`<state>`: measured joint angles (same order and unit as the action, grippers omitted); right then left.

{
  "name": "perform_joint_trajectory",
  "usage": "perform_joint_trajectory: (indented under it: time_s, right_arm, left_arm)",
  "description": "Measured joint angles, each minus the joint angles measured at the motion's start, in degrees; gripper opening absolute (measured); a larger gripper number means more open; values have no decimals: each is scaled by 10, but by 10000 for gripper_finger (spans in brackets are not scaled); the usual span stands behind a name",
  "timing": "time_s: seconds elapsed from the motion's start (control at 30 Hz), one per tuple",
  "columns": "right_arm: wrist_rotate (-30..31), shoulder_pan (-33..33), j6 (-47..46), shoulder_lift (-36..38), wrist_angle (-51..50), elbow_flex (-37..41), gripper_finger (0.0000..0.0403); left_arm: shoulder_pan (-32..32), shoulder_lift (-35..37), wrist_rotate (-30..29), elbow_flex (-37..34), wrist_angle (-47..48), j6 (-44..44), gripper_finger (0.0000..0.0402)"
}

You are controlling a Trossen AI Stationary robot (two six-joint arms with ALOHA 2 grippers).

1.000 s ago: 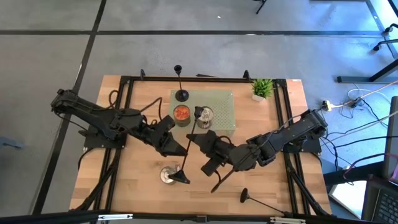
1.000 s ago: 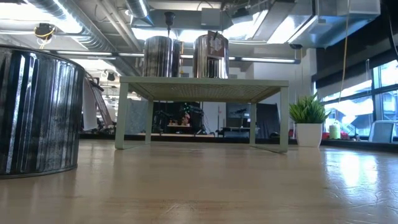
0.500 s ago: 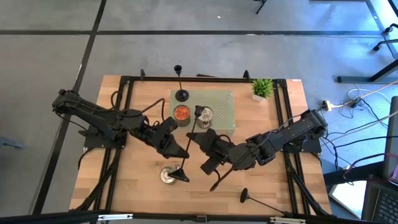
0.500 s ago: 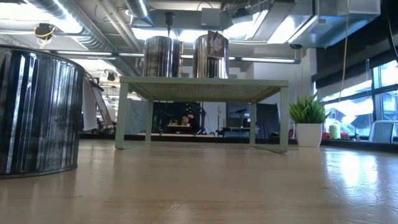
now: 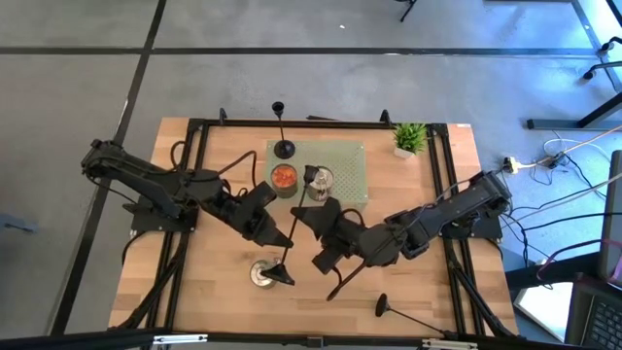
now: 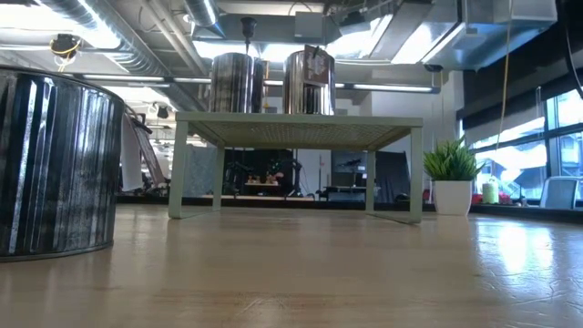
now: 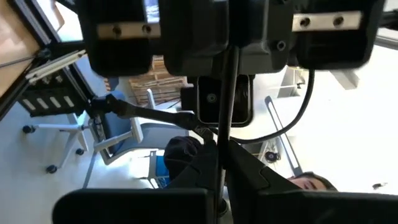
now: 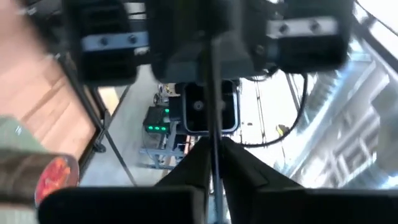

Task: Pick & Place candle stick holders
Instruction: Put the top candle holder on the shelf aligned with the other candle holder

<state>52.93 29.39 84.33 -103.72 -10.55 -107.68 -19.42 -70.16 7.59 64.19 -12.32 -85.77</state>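
Observation:
One black candle stick holder (image 5: 294, 228) is up in the air over the table's middle. It lies about level, with its flared base (image 5: 282, 274) toward the near edge and its cup (image 5: 310, 176) toward the far edge. My left gripper (image 5: 288, 236) and my right gripper (image 5: 300, 216) face each other, both shut on its stem. A second holder (image 5: 283, 148) stands on its base at the far left corner of the green rack (image 5: 348, 160). A third holder (image 5: 383, 308) lies on the table near the front right. My left gripper pinches the stem (image 7: 224, 146) between its two fingers around the middle, on the base side. It comes level from the table's left, fingers across the stem. The holder is clear of the table. My right gripper pinches the stem (image 8: 211, 134) between its two fingers just on the cup side of the middle. It comes level from the table's right, fingers across the stem, opposite the left gripper.
An orange-topped can (image 5: 283, 178) and a silver can (image 5: 320, 180) stand on the green rack. Another silver can (image 5: 259, 276) stands on the table below the held holder's base. A small potted plant (image 5: 409, 138) sits at the far right corner.

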Motion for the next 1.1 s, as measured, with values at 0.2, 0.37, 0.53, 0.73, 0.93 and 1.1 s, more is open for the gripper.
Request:
perform_joint_trajectory:
  time_s: [0.2, 0.37, 0.53, 0.73, 0.93, 1.1]
  right_arm:
    - [24, 0, -45, 0, 86, 0, 87]
    - [24, 3, -67, -1, 97, -14, 140]
    - [39, 2, -162, -1, 106, -15, 190]
    - [62, 1, -279, 0, 118, -16, 238]
    - [76, 2, -340, 1, 119, -17, 259]
    - [78, 2, -340, 2, 120, -17, 260]
  left_arm:
    - [-6, 0, -6, 1, -6, 32, 7]
    - [-12, 0, -21, 1, -5, 58, 7]
    - [-15, -1, -53, 0, -4, 108, 7]
    - [-17, 0, -99, -2, -24, 180, 7]
    - [-16, 0, -109, -2, -29, 209, 7]
    - [-16, -1, -111, -2, -38, 210, 7]
